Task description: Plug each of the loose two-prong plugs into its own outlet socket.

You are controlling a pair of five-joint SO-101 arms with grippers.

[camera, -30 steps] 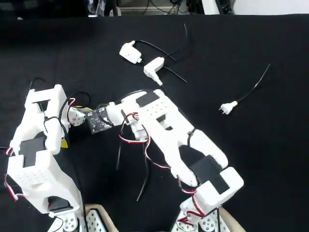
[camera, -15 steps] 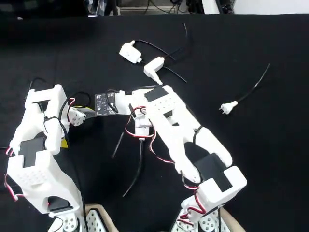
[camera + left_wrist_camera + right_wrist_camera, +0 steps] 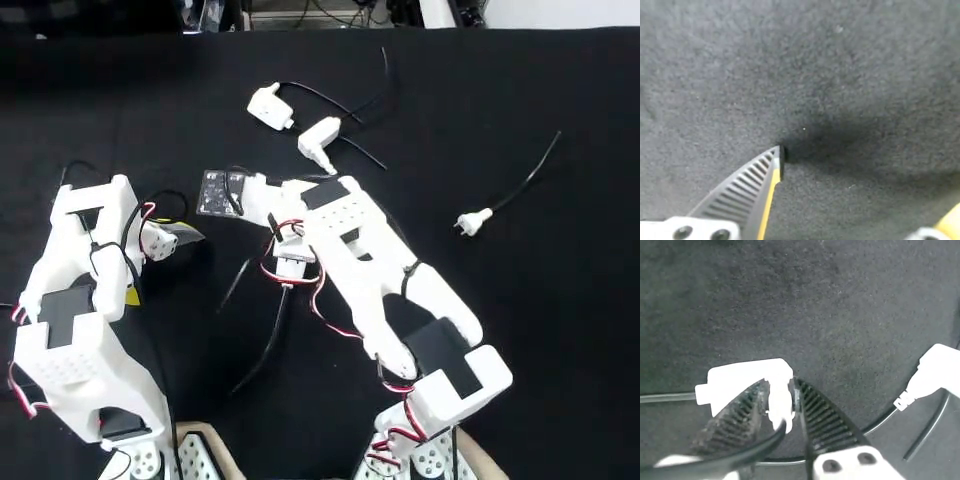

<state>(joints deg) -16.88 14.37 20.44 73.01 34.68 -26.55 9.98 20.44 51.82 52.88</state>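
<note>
My right gripper (image 3: pixel 780 386) is shut on a white two-prong plug (image 3: pixel 742 381) whose black cable (image 3: pixel 262 340) trails back along the cloth. In the high view this gripper (image 3: pixel 225 192) hangs over the mat left of centre. Two white plug or socket pieces (image 3: pixel 268 106) (image 3: pixel 320 140) lie a little farther back; one of them (image 3: pixel 935 371) appears beyond the held plug. A small white plug (image 3: pixel 472 222) with a thin cable lies alone at the right. My left gripper (image 3: pixel 180 237) stands open over bare cloth, one ribbed finger (image 3: pixel 765 172) close to the mat.
A black cloth (image 3: pixel 520 330) covers the whole table. Thin black cables (image 3: pixel 350 110) cross around the two white pieces at the back. The two arm bases stand at the front edge. Open cloth lies at the far left and the right front.
My right gripper has carried the plug away from the front, toward the back left, dragging its black cable along. The left arm has stayed still.
</note>
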